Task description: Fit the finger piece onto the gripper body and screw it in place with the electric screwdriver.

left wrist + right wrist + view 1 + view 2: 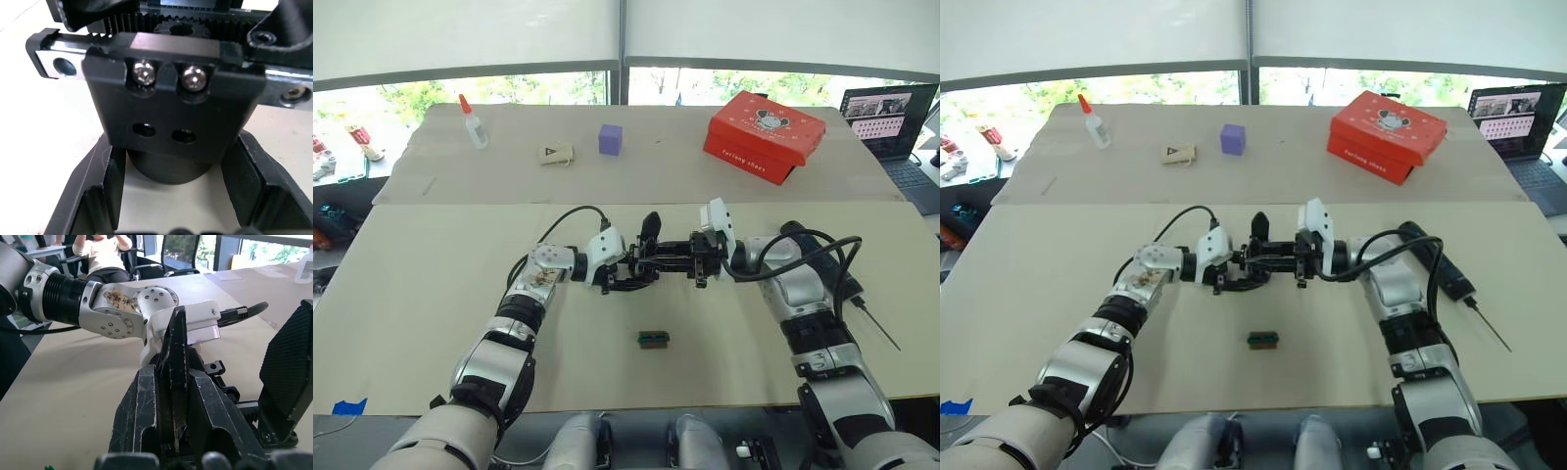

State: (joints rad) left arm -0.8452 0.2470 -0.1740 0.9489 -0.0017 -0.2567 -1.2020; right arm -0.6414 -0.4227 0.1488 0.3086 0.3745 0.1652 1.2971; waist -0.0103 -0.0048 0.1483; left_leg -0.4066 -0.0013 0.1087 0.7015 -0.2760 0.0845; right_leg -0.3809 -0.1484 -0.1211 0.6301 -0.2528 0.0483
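Note:
The gripper body [658, 257], a black assembly with a toothed rack and an upright pointed finger [650, 227], sits at the table's centre between my two grippers. From the left, my left gripper [625, 277] is shut around its round base [166, 169]; two screws and two empty holes show on the block above. My right gripper [697, 260] comes in from the right, shut on the finger piece [177, 347], a flat black wedge standing up between its fingers, close against the body. The electric screwdriver [1440, 259] lies on the table beyond my right forearm, bit [1489, 328] pointing toward the front edge.
A small green-and-black block [653, 339] lies on the table just in front of the grippers. On the far table are a red box [764, 135], a purple cube [610, 138], a glue bottle [473, 123] and a small tan object [556, 154]. A laptop [891, 122] stands at far right.

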